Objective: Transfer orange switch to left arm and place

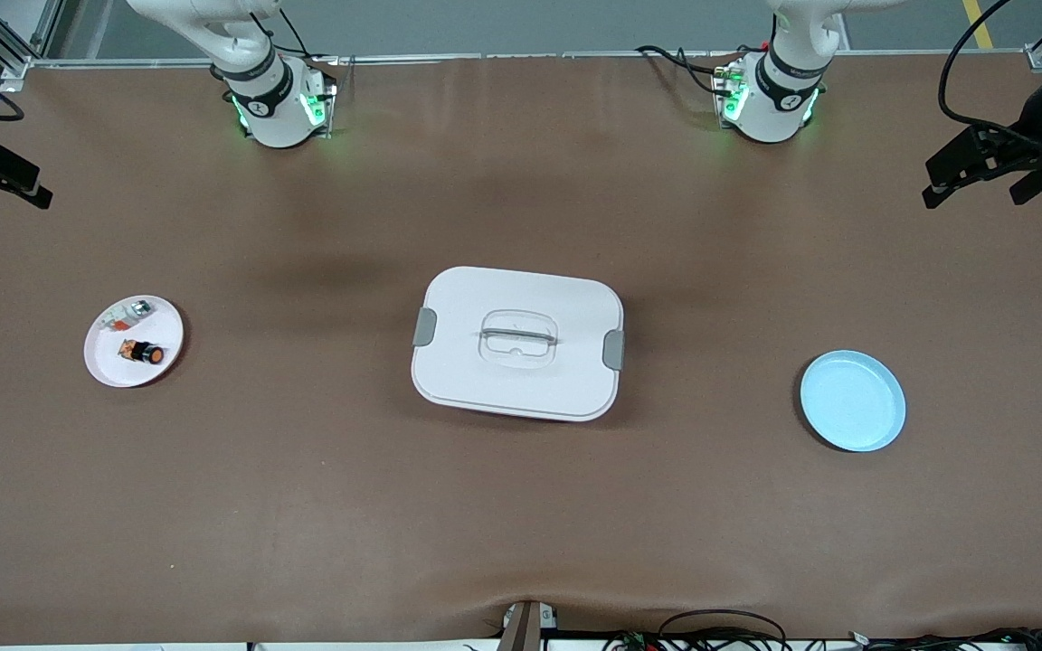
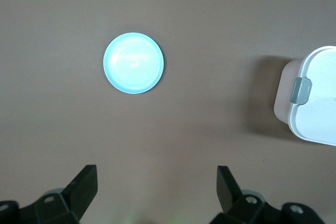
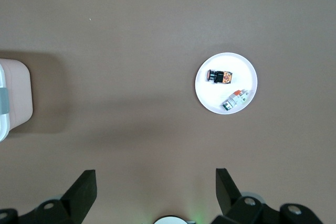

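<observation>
Plates flank the large white lidded plastic box [image 1: 517,344], which blocks the direct path. The empty pale-blue round plate [image 1: 853,400] lies at four o'clock. The white round plate [image 1: 109,366] at nine o'clock carries the tiny black orange switch [image 1: 146,353]. The left hand [image 2: 157,182] and right hand [image 3: 156,184] hang wide and empty over the brown tabletop [image 1: 521,506] ends.

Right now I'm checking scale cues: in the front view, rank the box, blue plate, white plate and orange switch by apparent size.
1. box
2. blue plate
3. white plate, only slightly smaller than the blue one
4. orange switch
</observation>
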`<state>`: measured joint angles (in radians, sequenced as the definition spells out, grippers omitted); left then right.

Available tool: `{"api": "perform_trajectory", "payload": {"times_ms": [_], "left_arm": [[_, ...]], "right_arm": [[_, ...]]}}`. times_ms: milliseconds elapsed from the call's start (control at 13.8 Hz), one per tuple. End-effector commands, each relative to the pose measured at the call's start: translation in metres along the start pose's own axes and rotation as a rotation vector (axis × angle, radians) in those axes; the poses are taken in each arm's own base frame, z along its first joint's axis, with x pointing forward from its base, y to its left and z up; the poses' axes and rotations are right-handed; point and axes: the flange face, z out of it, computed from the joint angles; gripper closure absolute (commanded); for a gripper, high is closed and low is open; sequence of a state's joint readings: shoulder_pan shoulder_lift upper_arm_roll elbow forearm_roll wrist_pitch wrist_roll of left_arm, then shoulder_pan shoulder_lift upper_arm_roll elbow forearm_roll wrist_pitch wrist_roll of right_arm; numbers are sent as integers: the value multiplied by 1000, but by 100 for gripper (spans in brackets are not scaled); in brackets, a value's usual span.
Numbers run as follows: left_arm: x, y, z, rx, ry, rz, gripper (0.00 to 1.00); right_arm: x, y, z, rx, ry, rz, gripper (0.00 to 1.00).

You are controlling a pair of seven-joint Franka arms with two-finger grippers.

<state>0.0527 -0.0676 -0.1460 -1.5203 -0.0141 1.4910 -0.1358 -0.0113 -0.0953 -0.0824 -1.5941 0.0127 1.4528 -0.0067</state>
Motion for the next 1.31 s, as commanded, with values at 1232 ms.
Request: {"api": "perform_trajectory", "payload": {"times_ms": [1232], "left_arm": [[-1,-2,2,26,-30,2,0]], "right_arm": [[54,9,62,-6,-99,23,0]]}}
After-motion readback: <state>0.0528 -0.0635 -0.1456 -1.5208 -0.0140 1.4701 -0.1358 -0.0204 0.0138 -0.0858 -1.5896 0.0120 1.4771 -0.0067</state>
